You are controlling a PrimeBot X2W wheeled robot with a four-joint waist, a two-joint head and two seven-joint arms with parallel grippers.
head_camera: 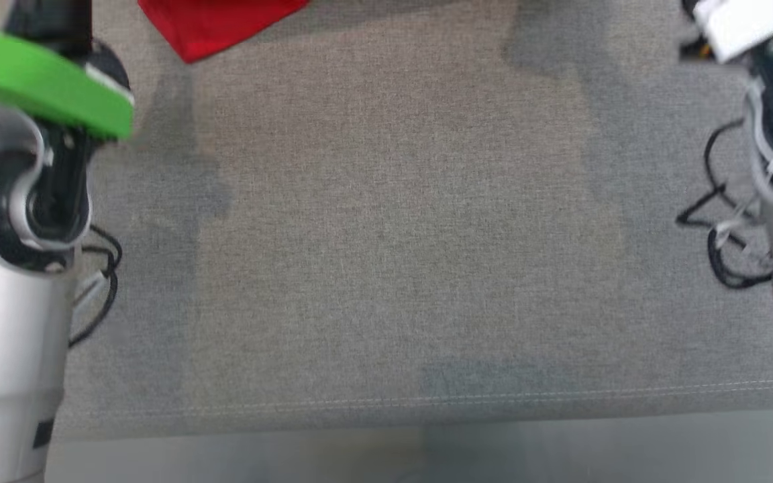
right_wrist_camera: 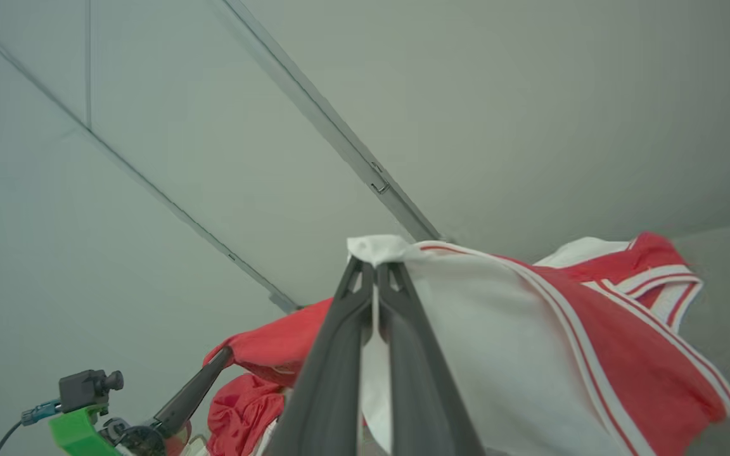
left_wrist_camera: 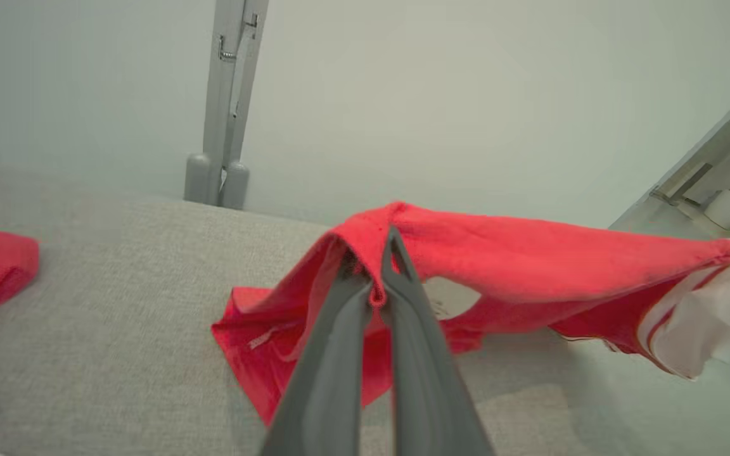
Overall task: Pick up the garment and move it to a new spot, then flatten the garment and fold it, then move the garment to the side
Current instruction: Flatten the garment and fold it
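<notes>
Left claw [left_wrist_camera: 372, 272]: mine, clamped on the red jersey [left_wrist_camera: 530, 253], frame centre.
Right claw [right_wrist_camera: 374, 269]: mine, clamped on its white edge.
Progress: I judge pickup done; placing, flattening, folding, setting aside remain.

- No words or numbers could be read.
- Tiny dark marks [left_wrist_camera: 439, 308] by the garment [left_wrist_camera: 530, 253], just right of the left claw [left_wrist_camera: 372, 261], were too blurry.

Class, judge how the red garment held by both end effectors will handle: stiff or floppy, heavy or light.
Probably floppy: the garment sags between the left end effector and right end effector. Likely light: fingertip pinches alone hold it.
</notes>
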